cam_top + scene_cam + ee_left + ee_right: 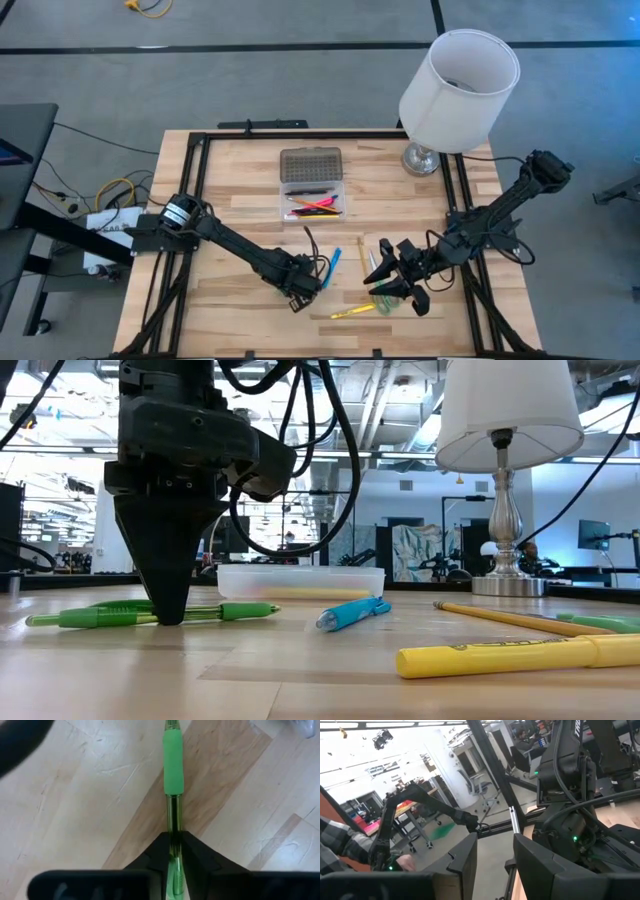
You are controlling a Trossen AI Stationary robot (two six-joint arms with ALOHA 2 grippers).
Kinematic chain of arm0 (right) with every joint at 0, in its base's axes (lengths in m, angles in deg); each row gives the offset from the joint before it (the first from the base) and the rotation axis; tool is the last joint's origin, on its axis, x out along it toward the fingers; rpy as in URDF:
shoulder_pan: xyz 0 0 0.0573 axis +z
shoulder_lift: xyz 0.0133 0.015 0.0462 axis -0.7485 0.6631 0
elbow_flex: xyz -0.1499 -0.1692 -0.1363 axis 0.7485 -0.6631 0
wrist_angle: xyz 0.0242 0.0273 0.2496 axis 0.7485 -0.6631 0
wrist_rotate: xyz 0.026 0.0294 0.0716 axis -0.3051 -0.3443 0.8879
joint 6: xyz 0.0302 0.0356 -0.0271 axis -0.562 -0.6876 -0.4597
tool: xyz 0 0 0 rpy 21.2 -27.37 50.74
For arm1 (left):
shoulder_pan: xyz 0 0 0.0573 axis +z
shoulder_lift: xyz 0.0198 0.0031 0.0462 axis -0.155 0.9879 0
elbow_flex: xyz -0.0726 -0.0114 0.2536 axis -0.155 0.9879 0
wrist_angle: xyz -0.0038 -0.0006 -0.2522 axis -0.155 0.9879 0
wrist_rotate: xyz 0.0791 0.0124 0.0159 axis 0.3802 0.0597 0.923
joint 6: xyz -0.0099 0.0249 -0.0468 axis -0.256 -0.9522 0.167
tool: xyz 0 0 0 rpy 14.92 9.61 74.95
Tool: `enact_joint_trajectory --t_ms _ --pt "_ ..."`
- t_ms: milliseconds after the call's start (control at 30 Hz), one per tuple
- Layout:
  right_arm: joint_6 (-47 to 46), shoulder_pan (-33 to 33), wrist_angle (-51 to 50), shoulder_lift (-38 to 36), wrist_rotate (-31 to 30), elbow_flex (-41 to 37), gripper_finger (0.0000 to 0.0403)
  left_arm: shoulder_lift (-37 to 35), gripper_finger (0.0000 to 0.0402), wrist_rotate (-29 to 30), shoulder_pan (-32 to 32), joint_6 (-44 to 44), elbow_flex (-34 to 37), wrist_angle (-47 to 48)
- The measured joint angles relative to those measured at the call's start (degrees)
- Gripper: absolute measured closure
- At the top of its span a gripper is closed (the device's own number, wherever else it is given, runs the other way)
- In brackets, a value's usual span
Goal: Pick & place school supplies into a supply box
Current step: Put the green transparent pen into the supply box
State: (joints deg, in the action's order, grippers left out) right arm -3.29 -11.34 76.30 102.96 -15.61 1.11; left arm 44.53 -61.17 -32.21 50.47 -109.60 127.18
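Observation:
A green pen (150,615) lies flat on the wooden table near its front edge. My left gripper (175,837) points straight down and is shut on it. In the high view my left gripper (300,288) is left of centre. The supply box (313,203) stands at the middle of the table, with red, pink and black pens in its clear base. Its grey lid (310,163) lies open toward the far edge. My right gripper (495,850) hangs level above the table's right front (385,268), open, with nothing between its fingers. My left gripper pinches the green pen's clear barrel (174,822) between its two fingers, behind the green rubber grip (173,762). The fingers come from above and point down, one on each side of the pen. The pen lies level on the table.
A blue pen (350,612), a yellow marker (520,654) and a pencil (500,618) lie on the table to the right of the green pen. A lamp with a white shade (458,88) stands at the far right. A person's plaid sleeve (340,845) shows beyond the table.

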Motion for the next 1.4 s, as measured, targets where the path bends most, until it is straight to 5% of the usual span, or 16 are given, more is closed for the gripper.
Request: enact_joint_trajectory --t_ms 900,1400 --pt "-1.51 0.02 -1.97 0.00 0.02 0.00 0.0283 0.63 0.0386 5.09 1.33 -6.74 -13.23 13.99" --pt "-1.51 0.02 -2.42 0.00 0.02 0.00 0.0283 0.43 0.0385 8.58 7.35 -19.27 -21.03 19.66"
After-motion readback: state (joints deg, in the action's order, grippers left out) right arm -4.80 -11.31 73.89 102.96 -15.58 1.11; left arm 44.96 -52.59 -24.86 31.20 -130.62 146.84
